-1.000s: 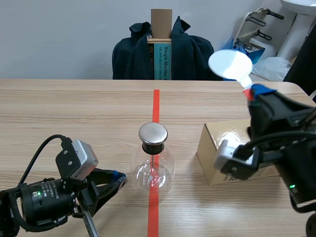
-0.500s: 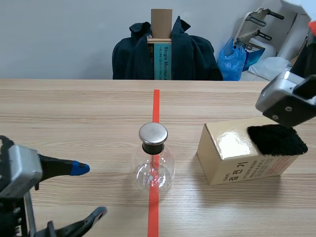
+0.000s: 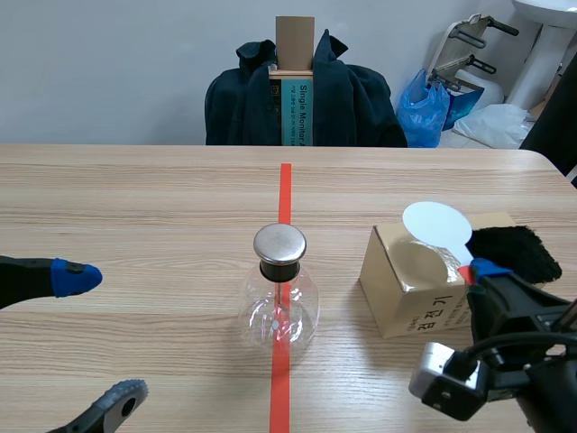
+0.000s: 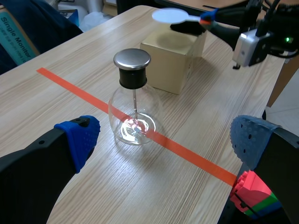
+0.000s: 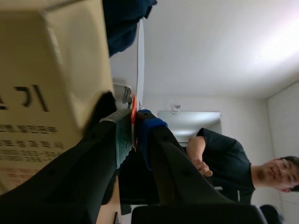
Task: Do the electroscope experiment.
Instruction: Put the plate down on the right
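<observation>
A glass flask electroscope (image 3: 279,302) with a metal cap (image 3: 279,244) stands on the red tape line at mid-table. My left gripper (image 3: 95,338) is open to its left; in the left wrist view the flask (image 4: 133,109) stands just ahead of the wide-apart blue fingertips (image 4: 79,137). My right gripper (image 3: 478,269) is shut on the red handle of a white disc paddle (image 3: 437,224), held over the cardboard box (image 3: 406,293). In the right wrist view the disc (image 5: 139,60) shows edge-on beside the box (image 5: 46,84). A black cloth (image 3: 514,253) lies on the box.
A chair draped with a dark jacket (image 3: 352,99) and holding a tall carton (image 3: 294,54) stands behind the table. A blue bag (image 3: 433,99) lies at the back right. A person (image 5: 233,158) shows in the right wrist view.
My left gripper has opened wide and drawn back to the left. The right arm came down low in front of the box with the paddle.
</observation>
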Motion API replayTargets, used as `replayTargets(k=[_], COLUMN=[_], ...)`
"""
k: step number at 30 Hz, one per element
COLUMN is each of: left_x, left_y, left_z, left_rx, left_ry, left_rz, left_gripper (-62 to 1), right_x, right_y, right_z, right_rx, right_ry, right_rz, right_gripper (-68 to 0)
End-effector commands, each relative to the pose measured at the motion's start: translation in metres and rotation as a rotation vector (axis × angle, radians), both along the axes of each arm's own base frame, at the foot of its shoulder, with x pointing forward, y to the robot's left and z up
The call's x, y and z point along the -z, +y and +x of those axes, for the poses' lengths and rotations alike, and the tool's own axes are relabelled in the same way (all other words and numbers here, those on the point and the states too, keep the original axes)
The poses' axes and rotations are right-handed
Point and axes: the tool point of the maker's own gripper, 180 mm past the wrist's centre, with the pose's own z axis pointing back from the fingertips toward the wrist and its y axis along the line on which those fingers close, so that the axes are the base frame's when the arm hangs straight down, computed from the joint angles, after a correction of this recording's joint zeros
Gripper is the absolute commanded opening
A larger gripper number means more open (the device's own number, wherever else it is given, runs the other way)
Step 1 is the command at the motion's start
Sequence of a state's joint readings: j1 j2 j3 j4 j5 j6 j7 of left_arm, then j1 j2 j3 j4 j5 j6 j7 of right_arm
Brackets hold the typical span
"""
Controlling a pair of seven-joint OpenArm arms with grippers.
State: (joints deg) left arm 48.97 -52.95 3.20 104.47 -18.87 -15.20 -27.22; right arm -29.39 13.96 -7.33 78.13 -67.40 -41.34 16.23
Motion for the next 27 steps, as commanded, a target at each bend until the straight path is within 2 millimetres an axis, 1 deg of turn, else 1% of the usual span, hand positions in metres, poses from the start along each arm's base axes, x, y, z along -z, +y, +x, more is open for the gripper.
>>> replayTargets(k=[1, 5, 10, 16, 19, 27], left_x=[-0.01, -0.017, -0.018, -0.019, -0.019, -0.019], left_y=[-0.002, -0.006, -0.009, -0.008, -0.008, -0.008], left_z=[0.0, 0.001, 0.003, 0.005, 0.005, 0.005], left_rx=[-0.008, -0.013, -0.017, -0.034, -0.034, -0.034], left_ry=[-0.003, 0.008, 0.011, 0.012, 0.012, 0.012], left_rz=[-0.04, -0.039, -0.021, -0.032, -0.032, -0.031], left_gripper=[-1.1, -1.1, -1.1, -1.1, -1.1, -1.1], right_x=[-0.022, -0.012, -0.01, -0.006, -0.001, 0.001], right_y=[0.001, 0.005, 0.01, 0.009, 0.008, 0.006], right_z=[0.008, 0.008, 0.006, 0.005, 0.005, 0.004], right_rx=[0.002, 0.006, -0.008, -0.004, 0.004, 0.015], right_ry=[-0.1, -0.077, -0.071, -0.058, -0.031, -0.026], right_rz=[0.004, 0.016, 0.017, 0.016, 0.016, 0.015], right_gripper=[-66.8, -66.8, -66.8, -66.9, -66.9, -66.9])
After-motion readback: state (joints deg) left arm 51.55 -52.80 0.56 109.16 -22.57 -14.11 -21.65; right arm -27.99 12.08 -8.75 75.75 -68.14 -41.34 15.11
